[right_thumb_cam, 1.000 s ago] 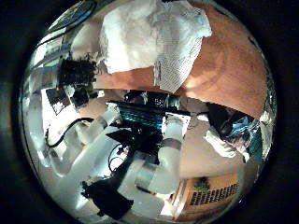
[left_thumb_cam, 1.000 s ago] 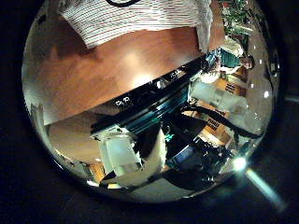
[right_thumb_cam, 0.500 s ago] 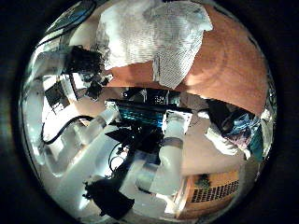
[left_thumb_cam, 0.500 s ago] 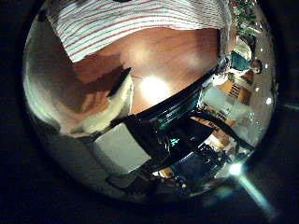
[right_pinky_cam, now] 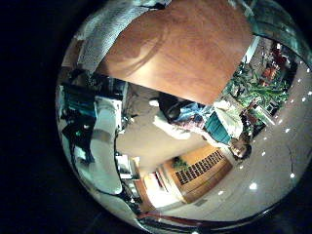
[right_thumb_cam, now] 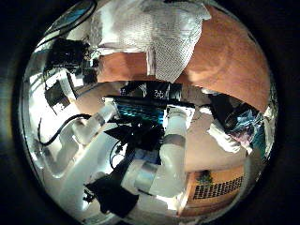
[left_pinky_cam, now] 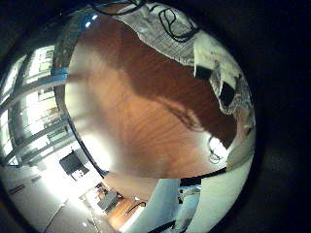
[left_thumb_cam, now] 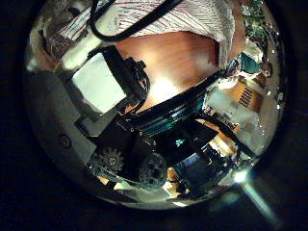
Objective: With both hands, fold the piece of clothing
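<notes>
no legible text, labels, numbers or signs on anything visible, except white characters that look like "36" on the black device beyond the table's edge

You are looking at a lab or office-like workroom: a wooden table (left_pinky_cam: 146,107) stands in a bright room with large windows (left_pinky_cam: 39,97), ceiling spotlights (right_pinky_cam: 252,185), a slatted wooden cabinet (right_pinky_cam: 200,166) and potted plants (right_pinky_cam: 263,93).

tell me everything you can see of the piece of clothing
The piece of clothing is a light garment of thin, soft-looking fabric with a fine striped or checked pattern. It lies rumpled on the wooden table, part of it reaching about to the table's edge in the right thumb side view. The left thumb side view shows its stripes more plainly, with the fabric partly raised off the table. A dark cord-like line runs over it there. The left hand is close to it; whether it touches cannot be told.
</notes>
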